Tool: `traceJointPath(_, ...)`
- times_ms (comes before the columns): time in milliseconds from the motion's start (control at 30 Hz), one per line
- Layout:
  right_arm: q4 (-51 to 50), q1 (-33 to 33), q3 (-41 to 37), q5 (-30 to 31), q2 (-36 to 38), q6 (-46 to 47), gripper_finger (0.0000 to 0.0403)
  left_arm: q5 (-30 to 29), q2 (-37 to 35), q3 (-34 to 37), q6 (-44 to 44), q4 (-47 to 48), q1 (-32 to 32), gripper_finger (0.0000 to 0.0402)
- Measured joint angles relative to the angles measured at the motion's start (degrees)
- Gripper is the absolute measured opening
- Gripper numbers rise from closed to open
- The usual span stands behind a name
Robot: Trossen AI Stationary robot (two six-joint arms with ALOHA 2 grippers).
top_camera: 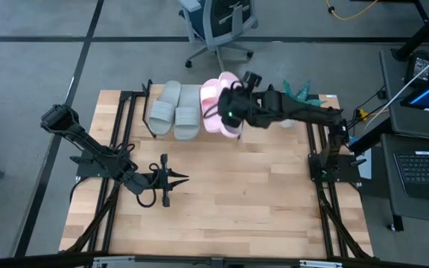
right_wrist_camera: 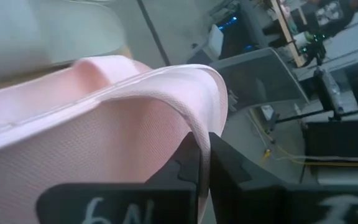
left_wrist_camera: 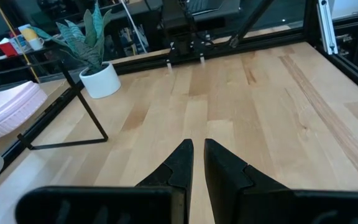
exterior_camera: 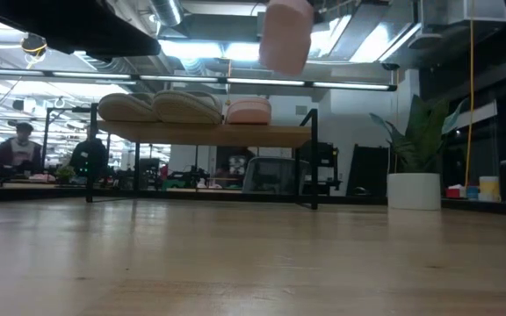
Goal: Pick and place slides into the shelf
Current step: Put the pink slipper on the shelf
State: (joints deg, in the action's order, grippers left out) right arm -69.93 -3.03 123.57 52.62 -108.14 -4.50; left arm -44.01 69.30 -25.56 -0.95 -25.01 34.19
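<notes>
The shelf (exterior_camera: 205, 133), a light plank on thin black legs, stands at the table's far edge. Two pale grey-green slides (top_camera: 176, 110) (exterior_camera: 156, 107) and one pink slide (top_camera: 210, 103) (exterior_camera: 249, 111) lie side by side on its top, soles down. My right gripper (top_camera: 233, 112) (right_wrist_camera: 204, 146) is shut on the second pink slide (exterior_camera: 286, 35) (top_camera: 229, 79), which hangs in the air above the shelf's right end, beside the pink one lying there. My left gripper (top_camera: 179, 178) (left_wrist_camera: 196, 146) is shut and hangs still well above the table's middle left, holding nothing. My right gripper pinches the pink slide by the edge of its wide strap (right_wrist_camera: 207, 99), which runs down between the two fingers (right_wrist_camera: 188, 165). The slide is lifted clear, above the shelf's plank, and stands on end in the low view.
A potted plant in a white pot (top_camera: 296, 93) (exterior_camera: 414, 189) (left_wrist_camera: 101, 81) stands at the table's far right corner, right of the shelf. Black frame rails (top_camera: 118, 141) run along the table's left and right sides. An office chair (top_camera: 218, 26) stands beyond the far edge.
</notes>
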Motion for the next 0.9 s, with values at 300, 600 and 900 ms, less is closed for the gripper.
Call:
traceJointPath(300, 10.26, -9.29, -2.85, -6.82, 0.02, -11.47, 0.0016, -0.43, 0.00, 0.00, 0.02, 0.12, -0.04, 0.0034)
traceJointPath(600, 19.81, -16.09, -9.96, -8.47, 0.00, -17.23, 0.0016, -5.40, 0.00, 0.00, 0.06, 0.14, -0.04, 0.0034)
traceJointPath(900, 23.75, -17.22, -15.25, -9.87, -0.07, -18.45, 0.0016, -5.40, 0.00, 0.00, 0.04, 0.15, -0.04, 0.0034)
